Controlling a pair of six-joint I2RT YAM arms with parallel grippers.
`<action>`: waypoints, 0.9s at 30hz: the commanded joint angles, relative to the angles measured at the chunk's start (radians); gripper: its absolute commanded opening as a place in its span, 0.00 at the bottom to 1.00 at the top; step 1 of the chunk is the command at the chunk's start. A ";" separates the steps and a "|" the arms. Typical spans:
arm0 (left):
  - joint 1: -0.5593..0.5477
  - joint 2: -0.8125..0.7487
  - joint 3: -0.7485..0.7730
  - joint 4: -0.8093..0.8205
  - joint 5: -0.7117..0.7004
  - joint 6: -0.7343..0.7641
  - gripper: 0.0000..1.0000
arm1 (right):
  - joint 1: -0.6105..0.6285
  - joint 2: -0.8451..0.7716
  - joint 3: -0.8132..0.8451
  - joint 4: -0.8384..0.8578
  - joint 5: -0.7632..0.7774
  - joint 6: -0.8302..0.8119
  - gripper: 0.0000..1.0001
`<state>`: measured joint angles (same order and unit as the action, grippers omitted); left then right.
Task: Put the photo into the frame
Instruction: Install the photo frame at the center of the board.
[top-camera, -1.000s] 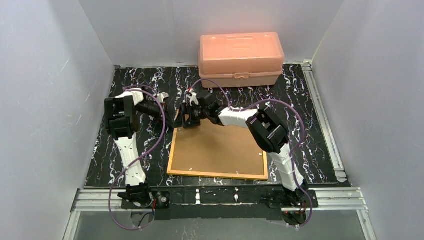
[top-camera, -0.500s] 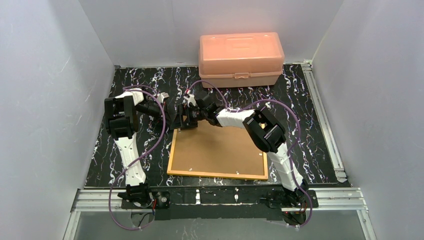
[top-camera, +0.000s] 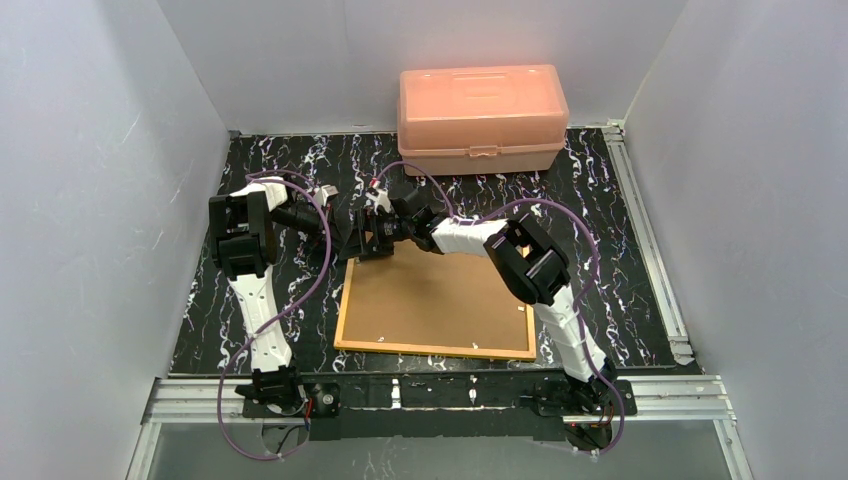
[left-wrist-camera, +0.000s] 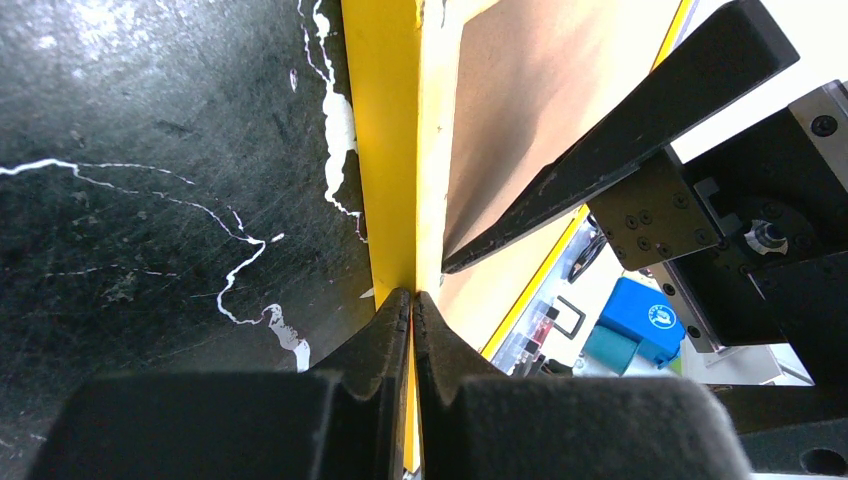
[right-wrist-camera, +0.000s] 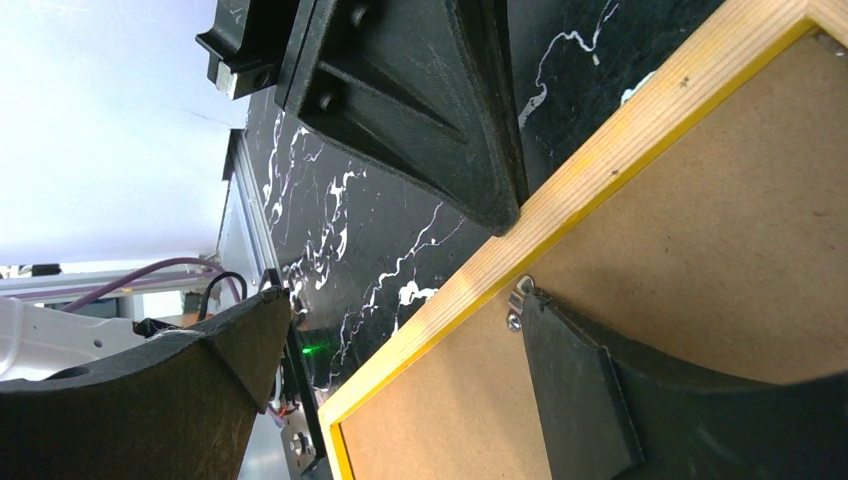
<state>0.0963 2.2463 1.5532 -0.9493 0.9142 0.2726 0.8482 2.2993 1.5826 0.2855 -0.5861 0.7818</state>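
Observation:
The frame (top-camera: 435, 300) lies back-up on the table, its brown fibreboard ringed by a yellow-orange border (left-wrist-camera: 395, 150). My left gripper (top-camera: 350, 241) is shut against the border at the far left corner; in the left wrist view, the left gripper (left-wrist-camera: 411, 300) rests against the wide yellow edge. My right gripper (top-camera: 374, 236) hovers open over the same corner. In the right wrist view, the right gripper (right-wrist-camera: 405, 300) has one finger (right-wrist-camera: 575, 385) against a small metal clip (right-wrist-camera: 517, 293) on the backing. The photo is out of view.
A salmon-pink plastic box (top-camera: 482, 118) stands shut at the back of the black marbled table (top-camera: 620, 240). Grey walls close in both sides. Metal rails (top-camera: 650, 230) run along the right and near edges.
My right gripper has shifted a little to the left, closer to the frame's far left corner. The left arm and the frame have stayed put.

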 joint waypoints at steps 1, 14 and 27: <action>-0.018 0.008 -0.005 0.023 -0.031 0.023 0.01 | 0.014 0.038 0.058 0.018 -0.080 0.000 0.93; -0.018 0.001 -0.001 0.023 -0.035 0.023 0.00 | 0.015 0.050 0.092 -0.031 -0.141 -0.036 0.92; -0.018 -0.007 0.003 0.023 -0.033 0.017 0.00 | 0.017 0.037 0.101 -0.049 -0.178 -0.041 0.92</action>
<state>0.0963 2.2463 1.5532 -0.9493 0.9142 0.2722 0.8459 2.3432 1.6470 0.2623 -0.6697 0.7361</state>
